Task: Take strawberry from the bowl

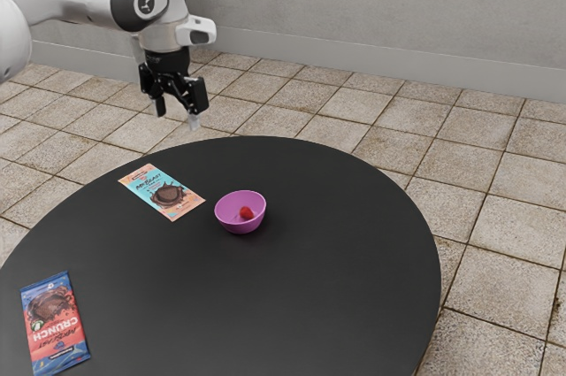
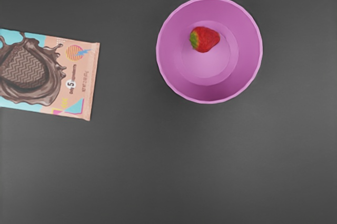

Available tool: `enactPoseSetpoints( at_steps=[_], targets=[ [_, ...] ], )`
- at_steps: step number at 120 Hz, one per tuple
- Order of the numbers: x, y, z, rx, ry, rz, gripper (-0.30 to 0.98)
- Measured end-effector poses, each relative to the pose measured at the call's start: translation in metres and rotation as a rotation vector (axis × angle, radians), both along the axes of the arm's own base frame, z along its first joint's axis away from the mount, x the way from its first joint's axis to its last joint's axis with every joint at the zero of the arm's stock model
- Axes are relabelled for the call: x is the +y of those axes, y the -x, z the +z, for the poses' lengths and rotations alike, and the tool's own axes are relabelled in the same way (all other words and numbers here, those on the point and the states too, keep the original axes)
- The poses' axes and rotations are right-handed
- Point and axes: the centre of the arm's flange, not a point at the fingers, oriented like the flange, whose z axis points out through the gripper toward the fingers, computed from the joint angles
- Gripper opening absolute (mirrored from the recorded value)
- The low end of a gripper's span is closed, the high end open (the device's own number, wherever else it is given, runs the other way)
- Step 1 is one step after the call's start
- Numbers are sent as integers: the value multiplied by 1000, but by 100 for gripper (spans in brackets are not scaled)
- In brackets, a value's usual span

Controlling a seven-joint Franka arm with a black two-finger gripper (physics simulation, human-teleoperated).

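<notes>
Hung high above the round black table [image 1: 309,305], with the black two-finger gripper [image 1: 177,118] spread wide and nothing between the fingers. Saw the strawberry [image 2: 206,39] down inside the pink bowl [image 2: 246,71], on the bottom but a bit off the middle. Found it lying on its side, with the green end pointing toward the peach and blue chocolate bar [image 2: 31,79] and the red tip pointing the other way.

Looked to be just at the reaching part, with the picking up not yet done. Had to get from the gripper over toward the exterior view's right, and a good way down, to meet the strawberry. Seemed best to stop right over it first, then go straight down inside the pink bowl. Needed to pinch across the fat middle, not from green end to red tip. Could not be sure of the gripper's line with that short way across. Might have bumped the rim and tipped the pink bowl, or squashed the soft strawberry with too hard a squeeze.
</notes>
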Motion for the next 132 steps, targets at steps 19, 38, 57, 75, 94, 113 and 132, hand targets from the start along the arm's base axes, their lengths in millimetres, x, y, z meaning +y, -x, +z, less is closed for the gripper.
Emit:
enactPoseSetpoints(
  at_steps=[19,38,57,75,94,113,132],
  targets=[
    [-3,-1,0,-10,0,-8,69],
    [-5,-6,-16,12,-4,-36,69],
    [-2,-10,-69,15,6,-224,69],
    [-3,-20,-89,-24,13,-462,69],
    [-18,-28,-123,4,29,-678,69],
    [-33,-38,-151,25,37,-853,57],
    [-33,-45,-171,25,20,-980,34]
  ],
)
